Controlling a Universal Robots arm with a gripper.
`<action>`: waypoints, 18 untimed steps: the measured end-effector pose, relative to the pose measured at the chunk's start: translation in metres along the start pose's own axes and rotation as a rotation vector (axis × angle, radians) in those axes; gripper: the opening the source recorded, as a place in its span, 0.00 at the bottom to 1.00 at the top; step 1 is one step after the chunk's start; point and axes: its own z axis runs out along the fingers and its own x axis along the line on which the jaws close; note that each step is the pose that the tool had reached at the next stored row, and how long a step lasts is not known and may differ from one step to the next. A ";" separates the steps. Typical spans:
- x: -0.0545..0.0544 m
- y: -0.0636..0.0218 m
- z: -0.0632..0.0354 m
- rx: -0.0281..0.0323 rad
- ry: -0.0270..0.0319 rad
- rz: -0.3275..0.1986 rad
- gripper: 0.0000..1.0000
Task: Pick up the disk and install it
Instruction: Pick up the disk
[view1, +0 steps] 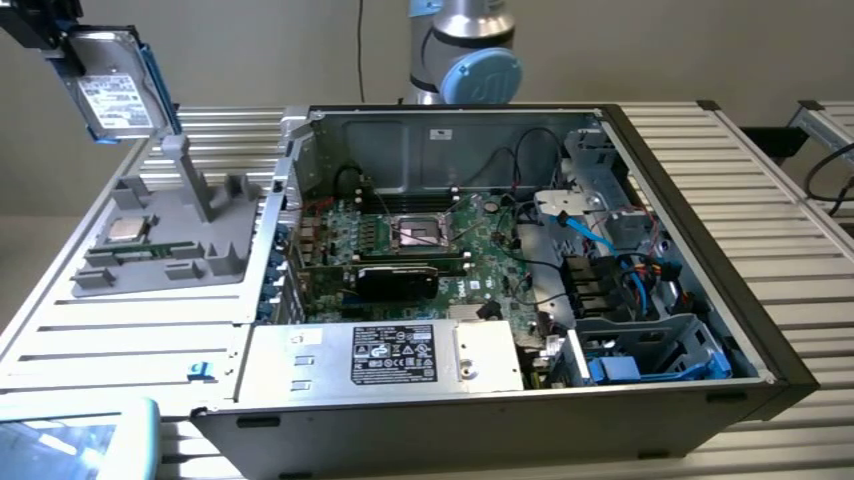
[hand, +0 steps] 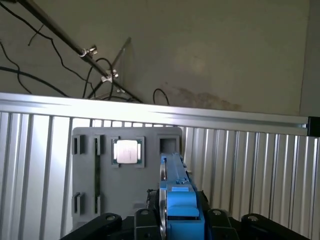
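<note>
Disk: clamped in hand by blue carrier, long axis near vertical, hanging below hand. Position: aloft over grey fixture, exterior view's left. Open case lies toward exterior view's right.

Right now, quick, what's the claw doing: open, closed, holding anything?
Claw: closed on the flat silver-grey metal disk in its bright blue plastic frame.

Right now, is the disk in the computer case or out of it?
Out. The disk is held by the gripper in the air above the grey fixture, beside the open case.
</note>
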 end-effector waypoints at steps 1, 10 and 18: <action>0.000 -0.0017 -0.0045 -0.0002 0.0000 0.000 0.37; 0.006 -0.0240 -0.0443 -0.0036 -0.0002 0.000 0.37; 0.011 -0.0503 -0.0686 -0.0054 -0.0004 0.000 0.37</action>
